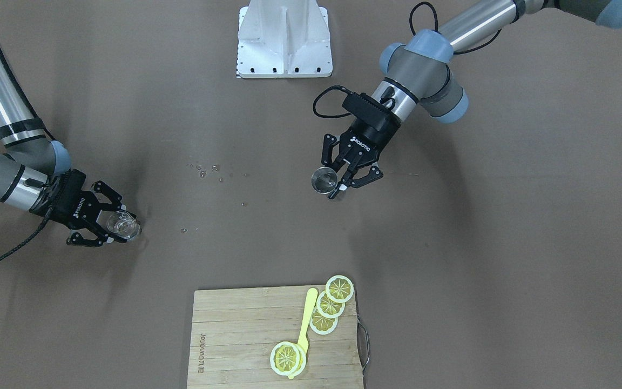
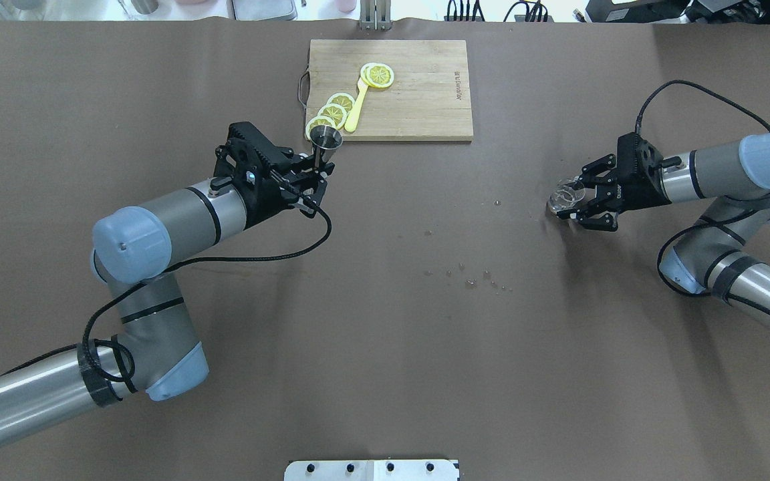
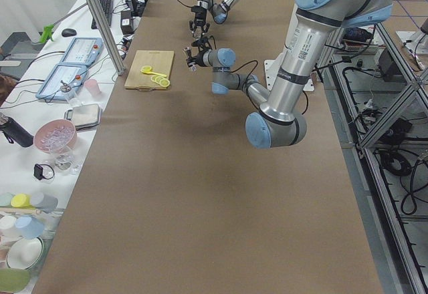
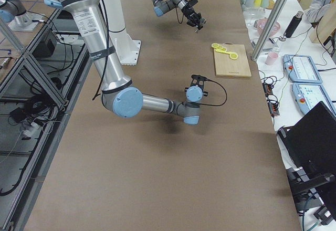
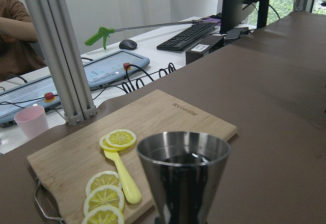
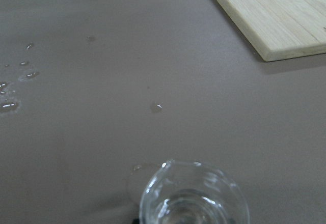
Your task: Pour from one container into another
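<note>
Well apart at the table [image 2: 385, 334]
Jigger [image 2: 325, 139] is clamped by left gripper [image 2: 317, 175], right gripper [image 2: 575, 200] is closing on cup.

Cutting board [image 2: 418, 93] stands just beyond the jigger [image 2: 325, 139].

You are working in a robotics lab: a long brown-covered table [image 2: 385, 374] is carrying a white bolted mounting base [image 1: 285, 40], aluminium frame posts [image 5: 61, 56] are rising at its edge, and a white side bench [image 3: 27, 110] is holding teach pendants [image 3: 79, 49], a keyboard [image 5: 186, 34], a monitor [image 5: 239, 2] and trailing cables [image 5: 147, 74].
</note>
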